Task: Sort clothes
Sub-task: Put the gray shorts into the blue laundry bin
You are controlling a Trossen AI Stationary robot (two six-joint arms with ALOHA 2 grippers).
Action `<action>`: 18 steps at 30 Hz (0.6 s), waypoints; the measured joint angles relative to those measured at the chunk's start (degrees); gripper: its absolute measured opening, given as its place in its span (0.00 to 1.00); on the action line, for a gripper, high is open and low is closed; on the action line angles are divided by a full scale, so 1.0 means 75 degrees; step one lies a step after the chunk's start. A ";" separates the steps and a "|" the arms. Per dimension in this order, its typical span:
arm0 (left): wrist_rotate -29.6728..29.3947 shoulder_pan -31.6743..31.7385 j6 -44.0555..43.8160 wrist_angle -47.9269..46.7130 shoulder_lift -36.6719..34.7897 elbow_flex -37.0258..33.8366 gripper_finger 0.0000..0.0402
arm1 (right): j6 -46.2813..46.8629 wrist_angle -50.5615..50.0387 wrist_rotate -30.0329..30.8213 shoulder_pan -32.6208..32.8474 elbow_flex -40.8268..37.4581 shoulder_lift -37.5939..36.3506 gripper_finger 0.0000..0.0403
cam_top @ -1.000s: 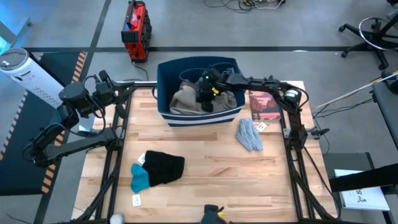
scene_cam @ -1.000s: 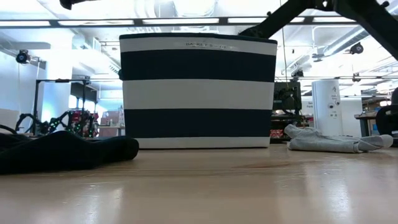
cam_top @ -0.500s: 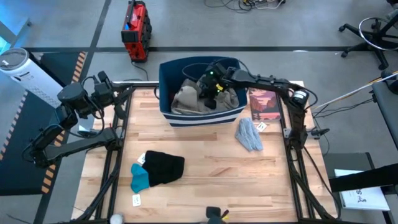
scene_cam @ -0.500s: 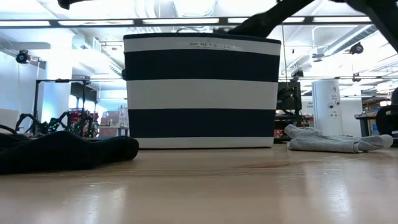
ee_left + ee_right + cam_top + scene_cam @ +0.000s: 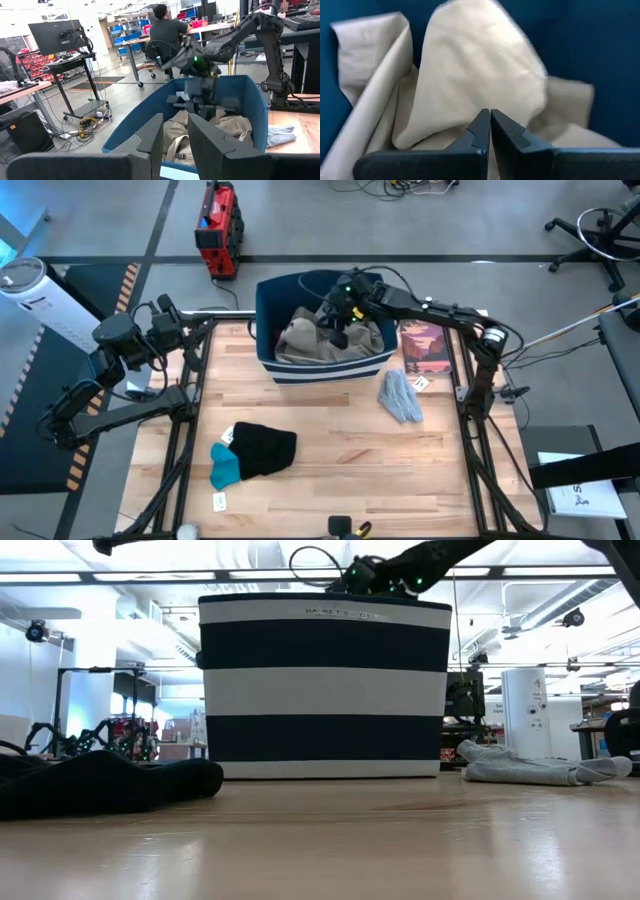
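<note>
The khaki-beige trousers (image 5: 310,340) lie bunched inside the navy striped bin (image 5: 266,330) at the table's far middle. My right gripper (image 5: 338,330) hangs shut just above them, slanting down, with nothing between its fingers (image 5: 490,131). On the bare table lie a black piece (image 5: 265,448) with a teal piece (image 5: 224,466) at its left, and a pale grey piece (image 5: 400,395) near the bin's right corner. My left gripper (image 5: 175,145) waits open and level at the table's far left corner, pointing at the bin.
A reddish-covered book (image 5: 425,348) lies flat to the right of the bin. Small white tags (image 5: 220,500) lie by the garments. In the low view the bin (image 5: 325,690) stands in the middle, between the black piece (image 5: 100,785) and the grey piece (image 5: 530,768).
My right gripper has risen inside the bin, to just above the trousers, and has tipped a little; its fingers have stayed shut. The trousers have stayed in the bin.
</note>
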 joint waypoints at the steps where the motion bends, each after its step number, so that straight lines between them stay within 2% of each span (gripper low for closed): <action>1: 0.0000 0.0000 0.0000 -0.0002 0.0000 0.0000 0.19 | -0.0037 0.0014 -0.0016 0.0012 0.0000 0.0097 0.00; 11: 0.0000 0.0000 0.0000 -0.0008 0.0000 0.0000 0.19 | -0.0095 -0.0022 -0.0066 -0.0011 0.0000 0.0950 0.00; 18: 0.0000 0.0000 0.0000 -0.0011 0.0000 0.0000 0.19 | -0.0095 -0.0057 -0.0040 -0.0008 -0.0003 0.0863 0.00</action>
